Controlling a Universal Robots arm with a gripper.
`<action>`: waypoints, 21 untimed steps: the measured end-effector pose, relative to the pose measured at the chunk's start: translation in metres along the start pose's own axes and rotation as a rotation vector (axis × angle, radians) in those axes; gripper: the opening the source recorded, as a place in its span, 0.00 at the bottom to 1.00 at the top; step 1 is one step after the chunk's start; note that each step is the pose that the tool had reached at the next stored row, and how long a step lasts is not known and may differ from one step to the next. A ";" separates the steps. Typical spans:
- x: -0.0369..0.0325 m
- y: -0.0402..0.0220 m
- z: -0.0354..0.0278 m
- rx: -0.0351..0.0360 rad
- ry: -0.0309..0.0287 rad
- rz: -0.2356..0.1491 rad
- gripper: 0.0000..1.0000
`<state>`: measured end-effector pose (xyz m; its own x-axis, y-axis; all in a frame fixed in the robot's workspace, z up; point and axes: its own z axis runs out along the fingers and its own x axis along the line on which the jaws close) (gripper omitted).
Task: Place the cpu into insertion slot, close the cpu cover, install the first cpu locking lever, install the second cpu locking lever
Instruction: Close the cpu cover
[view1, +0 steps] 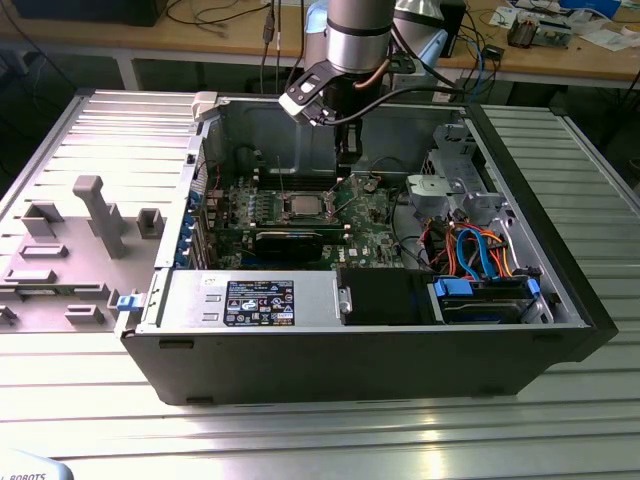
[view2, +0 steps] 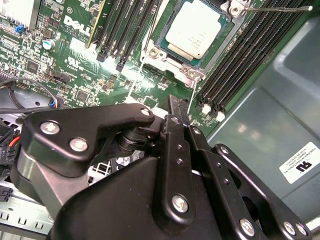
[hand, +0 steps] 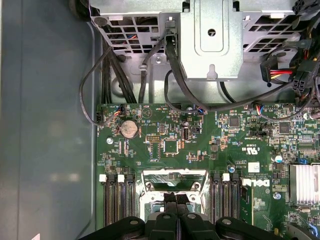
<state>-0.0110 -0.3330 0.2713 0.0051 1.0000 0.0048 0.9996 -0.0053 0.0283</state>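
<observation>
1. Open computer case (view1: 400, 360) sits on the counter (view1: 300, 430), with the motherboard exposed.
2. The cpu (view2: 192, 30) already lies flat in the insertion slot (view2: 155, 52), so step one looks done.
3. The cpu cover (hand: 175, 173) seems tipped up, not down over the chip (hard to be sure). Closing it is still left.
4. A locking lever (view2: 275, 8) sticks out free. Neither looks latched, so both lever steps remain.
5. The hand (hand: 175, 200) hovers just beside the slot, fingers pressed together, pinching nothing.
</observation>
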 end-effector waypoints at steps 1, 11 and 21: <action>0.0000 0.0000 0.0000 0.0000 0.0000 0.000 0.11; 0.0001 0.0143 0.0012 0.0016 0.0000 -0.001 0.11; 0.0000 0.0144 0.0013 0.0016 0.0001 -0.002 0.11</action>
<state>0.0035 -0.3330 0.2703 0.0030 1.0000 0.0048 0.9996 -0.0031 0.0267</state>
